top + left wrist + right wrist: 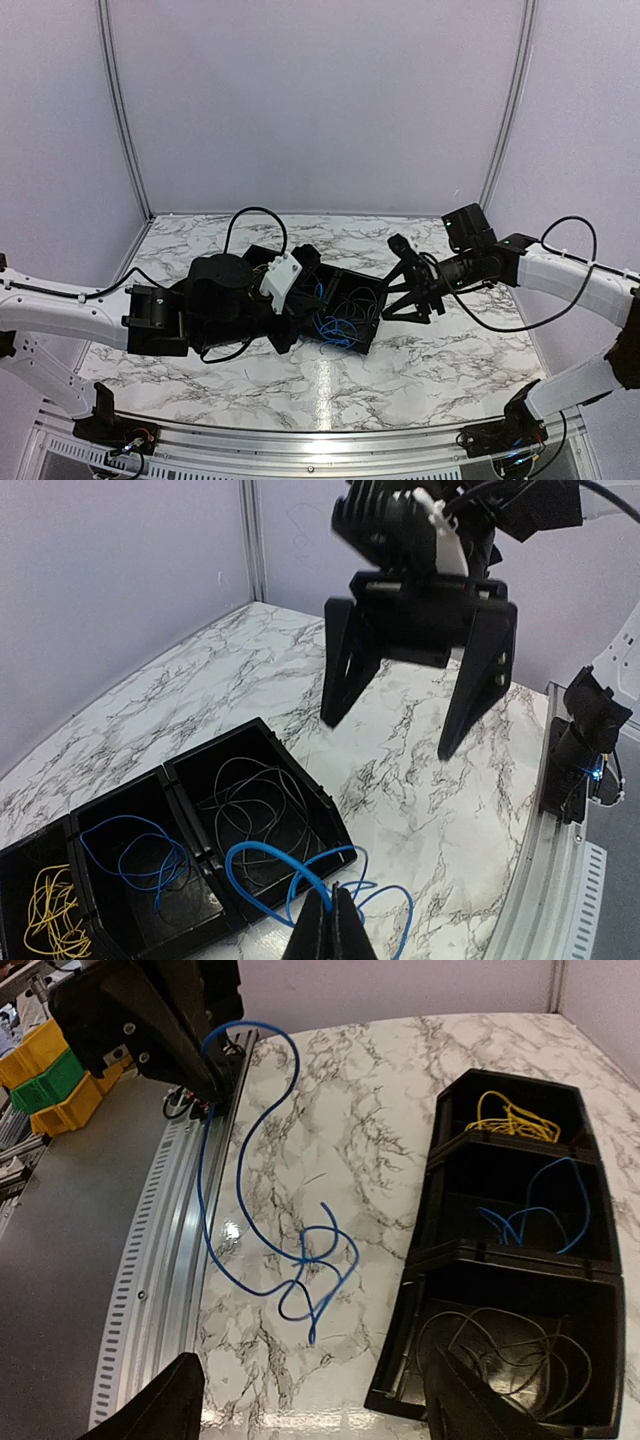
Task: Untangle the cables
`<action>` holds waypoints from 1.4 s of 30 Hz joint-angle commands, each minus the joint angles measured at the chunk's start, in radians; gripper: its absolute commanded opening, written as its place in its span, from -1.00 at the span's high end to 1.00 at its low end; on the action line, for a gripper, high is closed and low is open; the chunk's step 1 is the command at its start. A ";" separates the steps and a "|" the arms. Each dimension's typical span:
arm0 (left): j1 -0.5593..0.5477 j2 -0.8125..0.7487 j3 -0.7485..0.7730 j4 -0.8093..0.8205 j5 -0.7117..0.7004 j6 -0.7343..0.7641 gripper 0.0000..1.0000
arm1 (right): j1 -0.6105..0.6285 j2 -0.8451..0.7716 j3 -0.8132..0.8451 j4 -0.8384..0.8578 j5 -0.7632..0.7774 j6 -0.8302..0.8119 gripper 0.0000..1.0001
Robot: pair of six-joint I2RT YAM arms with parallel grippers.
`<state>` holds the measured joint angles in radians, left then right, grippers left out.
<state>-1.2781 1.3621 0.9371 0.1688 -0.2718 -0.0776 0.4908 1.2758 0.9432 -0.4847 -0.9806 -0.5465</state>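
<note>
**First:** Blue cable is seen pinched in the left jaws, which are closed tight on its upper part. It is held up above the desk, beside the black tray and not in it, and its lower end hangs in the air.

**Second:** And the right jaws?

**First:** They are spread wide, and nothing is held in them. They are poised near the tray's edge, facing the left ones.

**Second:** Where is the snarl to be found?

**First:** Low down, in a knot of small loops hanging below the left jaws. Other cables are seen sorted in the tray: yellow cables in the end bin, blue ones in the middle, dark ones in the third.

**Second:** How is the step best done?

**First:** The knot should be approached from the side. One free strand just beside it should be taken, not the crossing itself. The pull should be made slowly, away from the left grip, so that the loops are drawn open rather than cinched. The tray should be avoided.
</note>
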 commanded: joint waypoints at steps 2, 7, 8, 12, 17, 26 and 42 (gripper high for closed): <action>-0.003 0.039 0.067 0.080 0.019 0.003 1.00 | 0.124 0.140 0.093 -0.019 0.050 0.042 -0.52; -0.003 0.018 -0.005 0.211 0.045 0.034 1.00 | 0.188 0.242 0.141 -0.045 0.086 0.046 -0.40; -0.003 0.014 -0.019 0.229 0.042 0.037 1.00 | 0.189 0.251 0.145 -0.040 0.093 0.062 -0.36; -0.007 -0.017 -0.060 0.252 0.040 0.033 1.00 | 0.190 0.254 0.119 -0.018 0.108 0.080 -0.21; -0.022 -0.058 -0.116 0.285 0.042 0.018 1.00 | 0.189 0.241 0.083 -0.009 0.113 0.081 0.25; -0.051 -0.079 -0.158 0.327 0.010 -0.012 1.00 | 0.190 0.258 0.150 -0.073 0.170 0.053 1.00; -0.064 -0.334 -0.698 0.320 -0.098 -0.390 0.97 | 0.091 0.036 0.320 -0.215 0.285 -0.052 1.00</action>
<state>-1.3357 1.0821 0.2970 0.4976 -0.3126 -0.3550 0.6449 1.3315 1.2015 -0.6754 -0.7090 -0.5800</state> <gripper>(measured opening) 0.021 0.019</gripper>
